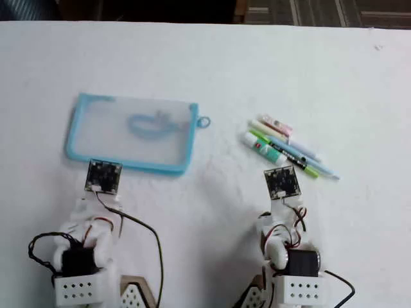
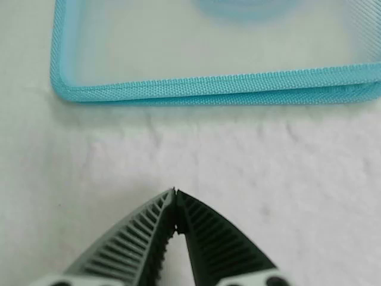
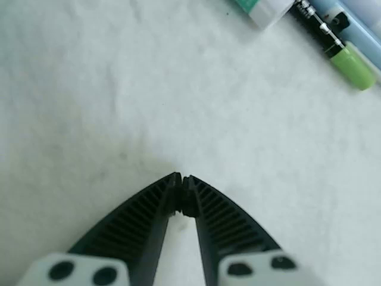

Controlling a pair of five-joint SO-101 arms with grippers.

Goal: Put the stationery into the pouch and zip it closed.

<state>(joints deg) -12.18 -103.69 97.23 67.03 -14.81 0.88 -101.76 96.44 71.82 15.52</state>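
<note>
White cloth covers the desk (image 1: 212, 58) under both arms. Left fingers (image 2: 143, 232) are pressed tip to tip with nothing between them, and so are the right fingers (image 3: 149, 220). Just ahead of the left fingers the pouch (image 2: 208, 89) lies flat, its long blue edge running crosswise to them. Its pull ring (image 1: 203, 122) sits at the end toward the right arm, and I cannot tell whether the zip is open. Ahead of the right fingers, a little to the side away from the left arm, lies the stationery (image 1: 286, 149): pens and a glue stick (image 3: 268, 12) bundled side by side, their long axes slanting across the fingers' line. I judge the right arm the nearer for a first pick, with a wrist turn needed to close across a pen. Any print on the pens is too small to read.
</note>
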